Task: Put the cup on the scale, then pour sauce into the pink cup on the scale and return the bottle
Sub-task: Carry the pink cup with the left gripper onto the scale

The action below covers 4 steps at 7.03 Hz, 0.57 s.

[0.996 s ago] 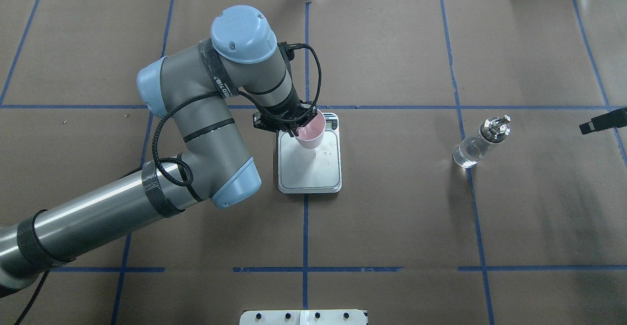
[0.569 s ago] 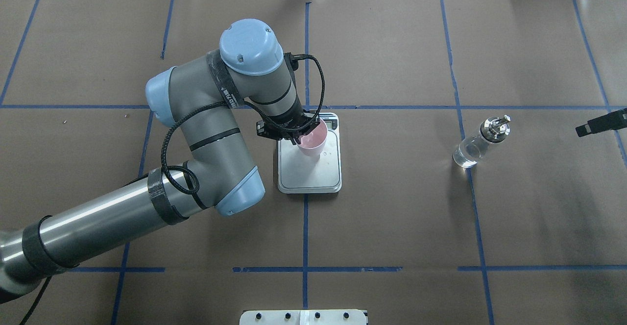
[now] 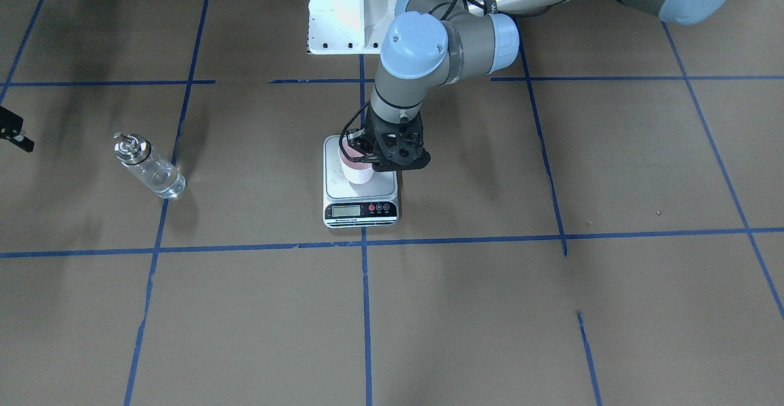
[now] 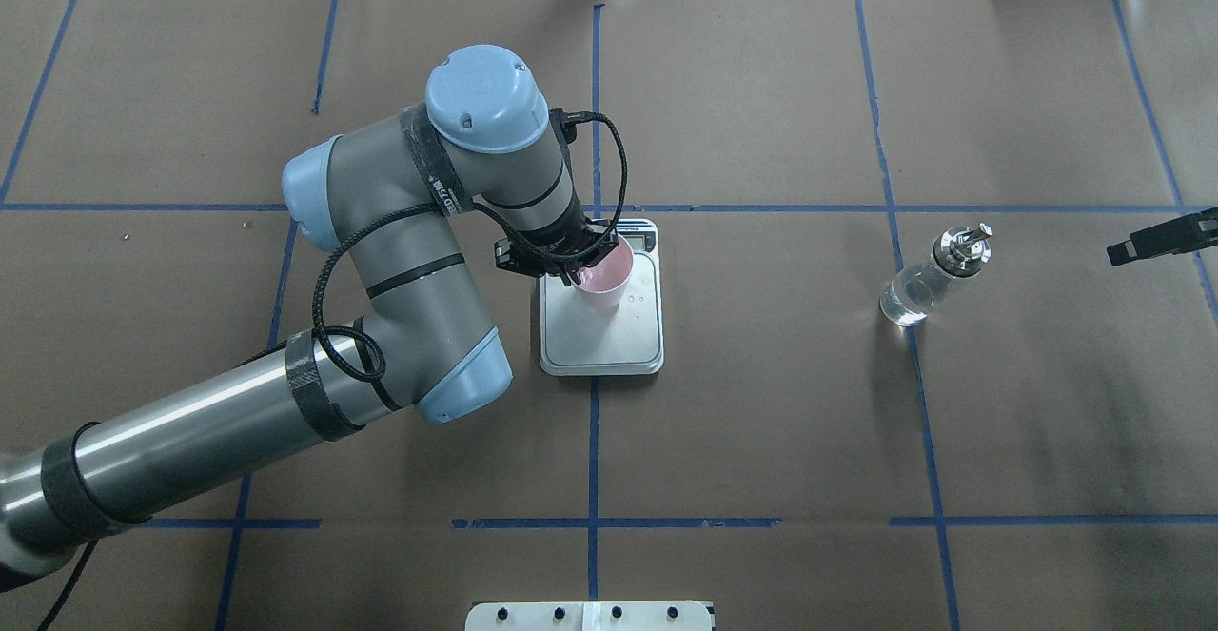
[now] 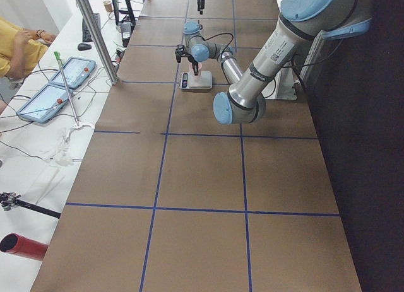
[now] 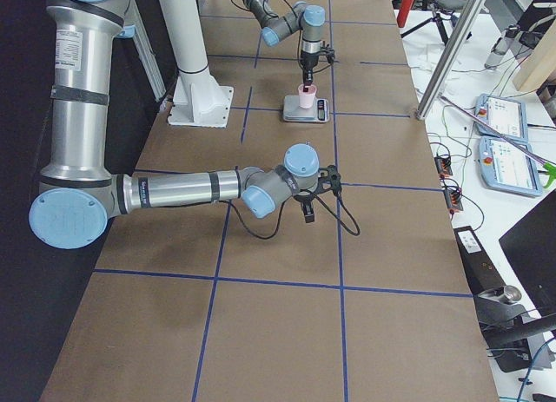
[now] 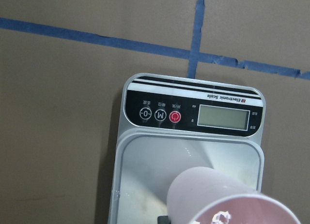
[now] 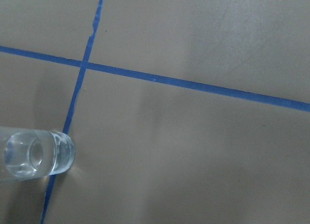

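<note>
The pale pink cup (image 4: 606,277) stands upright over the silver platform of the scale (image 4: 609,341), toward its display end; I cannot tell if it touches. My left gripper (image 4: 580,265) is shut on the cup's rim, also seen in the front-facing view (image 3: 367,155). The left wrist view shows the cup (image 7: 218,200) and the scale's black strip (image 7: 193,112). The clear glass bottle (image 4: 918,288) with its metal spout stands on the table far right. My right gripper (image 4: 1156,239) hangs right of the bottle, apart from it; I cannot tell if it is open.
Brown paper with blue tape lines covers the table (image 4: 761,422). The white robot base plate (image 3: 349,14) sits on the near side of the scale. Operators' tablets (image 5: 50,93) and a metal post stand along the far edge.
My left arm carried the cup toward the scale's middle and lower onto the platform. My right gripper edged slightly left toward the bottle.
</note>
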Motion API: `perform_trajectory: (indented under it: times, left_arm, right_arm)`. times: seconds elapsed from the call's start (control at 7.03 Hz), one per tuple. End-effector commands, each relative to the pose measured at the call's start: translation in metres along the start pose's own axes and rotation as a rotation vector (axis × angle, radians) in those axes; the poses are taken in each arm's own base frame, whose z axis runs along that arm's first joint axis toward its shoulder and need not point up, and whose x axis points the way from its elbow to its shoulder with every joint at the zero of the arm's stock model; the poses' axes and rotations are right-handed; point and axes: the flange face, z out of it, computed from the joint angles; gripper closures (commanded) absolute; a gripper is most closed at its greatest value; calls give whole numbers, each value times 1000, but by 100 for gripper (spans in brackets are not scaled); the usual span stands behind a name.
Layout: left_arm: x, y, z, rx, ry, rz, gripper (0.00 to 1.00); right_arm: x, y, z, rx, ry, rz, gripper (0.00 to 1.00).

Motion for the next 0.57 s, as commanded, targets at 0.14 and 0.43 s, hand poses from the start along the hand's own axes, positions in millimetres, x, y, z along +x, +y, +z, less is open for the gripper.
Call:
perform_trajectory:
  times: [0.14, 0.43]
  left_arm:
    - [-5, 5, -4, -3, 10, 7, 57]
    - [-18, 30, -54, 21, 97, 50, 57]
  right_arm:
    - [-20, 21, 8, 43, -68, -28, 0]
    - [-43, 31, 11, 53, -117, -10, 1]
